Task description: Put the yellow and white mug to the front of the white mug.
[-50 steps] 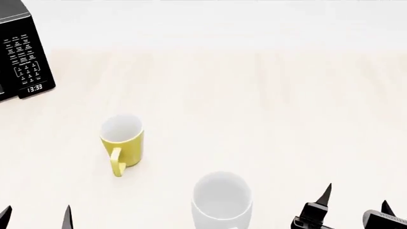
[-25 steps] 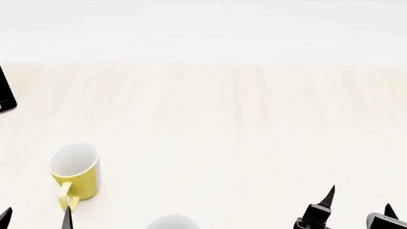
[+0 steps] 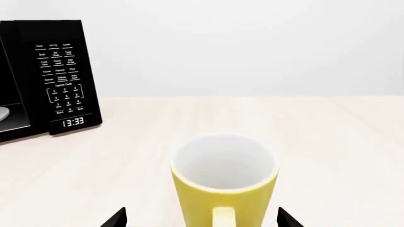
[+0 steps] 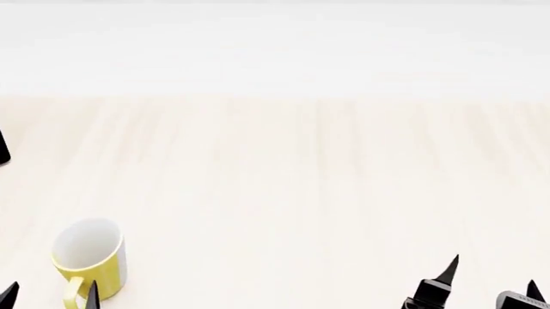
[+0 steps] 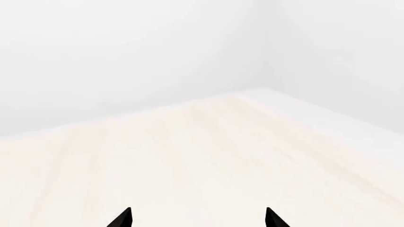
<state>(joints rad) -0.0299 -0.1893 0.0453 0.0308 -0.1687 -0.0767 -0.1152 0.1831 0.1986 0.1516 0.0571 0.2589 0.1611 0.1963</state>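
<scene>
The yellow and white mug (image 4: pixel 86 257) stands upright on the pale wood table at the head view's lower left, its yellow handle toward me. In the left wrist view the mug (image 3: pixel 224 179) is straight ahead, just beyond the fingertips and right of the middle between them. My left gripper (image 4: pixel 50 296) (image 3: pixel 202 220) is open, its tips either side of the mug's near side, not touching it. My right gripper (image 4: pixel 493 278) (image 5: pixel 198 217) is open and empty at the lower right. The white mug is out of view.
A black microwave (image 3: pixel 57 80) with a keypad and clock stands on the table left of and behind the mug; only a sliver of it (image 4: pixel 2 148) shows in the head view. The right wrist view shows the table's far corner (image 5: pixel 265 92) against white walls.
The head view has swung: the yellow and white mug slid down and left in the picture, the white mug dropped out at the bottom, and the microwave nearly left at the left edge.
</scene>
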